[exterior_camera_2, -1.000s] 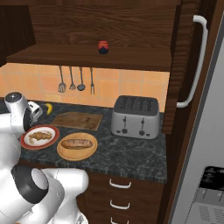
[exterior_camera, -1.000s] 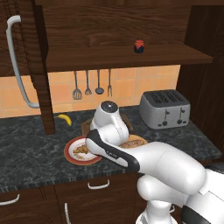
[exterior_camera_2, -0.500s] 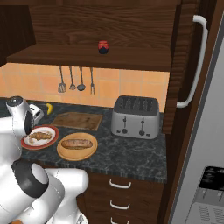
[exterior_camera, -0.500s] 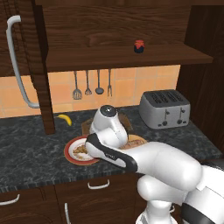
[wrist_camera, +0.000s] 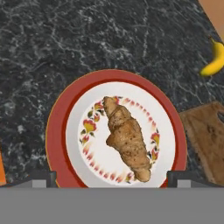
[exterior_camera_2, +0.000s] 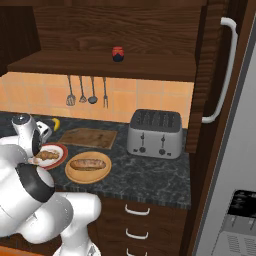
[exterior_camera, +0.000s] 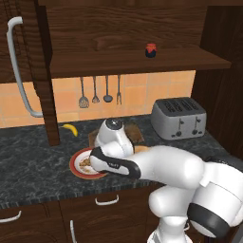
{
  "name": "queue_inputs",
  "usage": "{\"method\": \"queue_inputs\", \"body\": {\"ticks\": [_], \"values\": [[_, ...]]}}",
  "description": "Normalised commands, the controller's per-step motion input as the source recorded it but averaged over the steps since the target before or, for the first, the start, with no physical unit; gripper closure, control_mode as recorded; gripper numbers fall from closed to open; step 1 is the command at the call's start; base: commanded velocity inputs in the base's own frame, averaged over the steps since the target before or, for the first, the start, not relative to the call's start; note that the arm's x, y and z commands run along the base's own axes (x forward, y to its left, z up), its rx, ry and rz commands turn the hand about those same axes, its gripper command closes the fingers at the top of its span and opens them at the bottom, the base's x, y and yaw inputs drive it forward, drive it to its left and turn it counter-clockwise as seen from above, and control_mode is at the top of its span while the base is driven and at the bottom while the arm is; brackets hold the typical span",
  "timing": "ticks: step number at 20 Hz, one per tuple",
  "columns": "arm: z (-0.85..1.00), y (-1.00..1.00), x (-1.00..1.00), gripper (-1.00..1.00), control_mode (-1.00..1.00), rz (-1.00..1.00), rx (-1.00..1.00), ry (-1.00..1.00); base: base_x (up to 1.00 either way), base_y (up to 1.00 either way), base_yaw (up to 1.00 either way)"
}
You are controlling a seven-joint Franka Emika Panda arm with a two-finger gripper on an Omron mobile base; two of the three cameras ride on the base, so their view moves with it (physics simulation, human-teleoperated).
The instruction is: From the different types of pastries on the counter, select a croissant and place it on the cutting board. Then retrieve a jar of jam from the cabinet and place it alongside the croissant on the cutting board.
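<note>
Gripper (wrist_camera: 112, 177) hangs wide open and empty above the croissant (wrist_camera: 127, 138) on its red-rimmed plate (wrist_camera: 59, 131); only its fingertips (wrist_camera: 43, 177) show.

Flaky croissant (wrist_camera: 127, 137), glossy plate (wrist_camera: 61, 118)

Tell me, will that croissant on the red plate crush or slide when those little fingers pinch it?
The croissant looks flaky and lumpy, so it probably dents under a hard squeeze. It is small, likely light. Lying loose on the glossy red-rimmed plate, it may skid or turn if nudged on one end.
</note>
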Motion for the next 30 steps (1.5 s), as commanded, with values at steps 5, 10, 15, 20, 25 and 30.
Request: {"method": "queue_inputs", "body": {"ticks": [5, 10, 15, 20, 25, 30], "values": [[-0.08, 0.08, 0.11, -1.0, -1.0, 0.0, 0.0, -0.02, 0.0, 0.0, 0.0], [-0.27, 0.01, 0.18, -1.0, -1.0, 0.0, 0.0, 0.0, 0.0, 0.0, 0.0], [-0.32, 0.06, 0.09, -1.0, -1.0, 0.0, 0.0, 0.0, 0.0, 0.0, 0.0], [-0.21, 0.08, 0.29, -1.0, -1.0, 0.0, 0.0, -0.01, 0.0, 0.0, 0.0], [-0.12, 0.07, 0.42, -1.0, -1.0, 0.0, 0.0, -0.01, 0.0, 0.0, 0.0], [-0.53, 0.21, 0.47, -1.0, -1.0, 0.01, 0.0, 0.0, 0.0, 0.0, 0.0]]}}
